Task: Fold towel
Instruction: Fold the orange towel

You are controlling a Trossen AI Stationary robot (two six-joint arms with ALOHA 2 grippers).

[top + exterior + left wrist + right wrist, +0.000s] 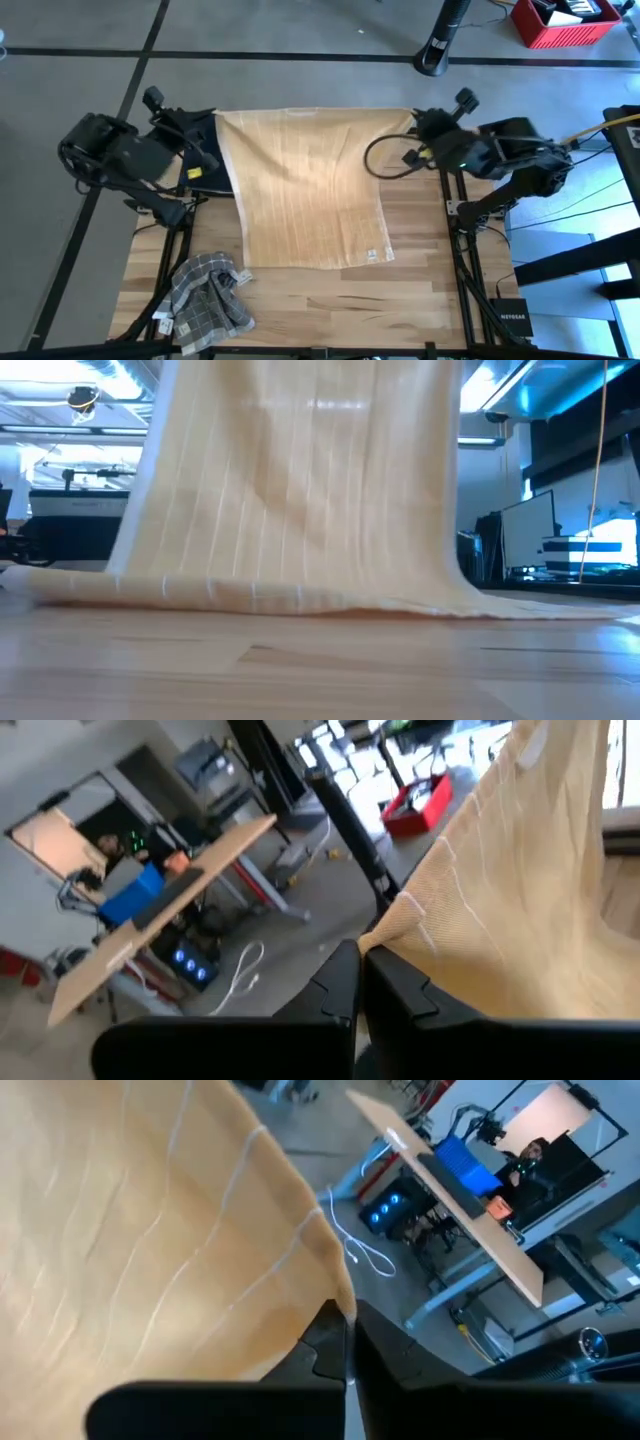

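From above I see a grey concrete floor around a wooden table (330, 300), with a red crate (560, 22) at the upper right edge, partly cut off. A tan towel (300, 190) is held up by its two far corners, its near edge trailing on the wood. The left gripper (213, 118) pinches the left corner, the right gripper (414, 118) the right corner; the fingertips themselves are hard to make out here. A grey checked cloth (208, 300) lies crumpled at the table's near left corner, right next to the towel.

In the low view the towel (300, 490) hangs like a curtain and hides both arms and most of the room; its lower hem rests on the tabletop (320, 670).

In the left wrist view I see the left gripper (360, 955) with jaws together, clamped on the towel's corner (400, 915).

In the right wrist view the right gripper (345, 1320) likewise has its jaws clamped on the towel's edge (150, 1230). A desk (450, 1180) behind it is blurred.
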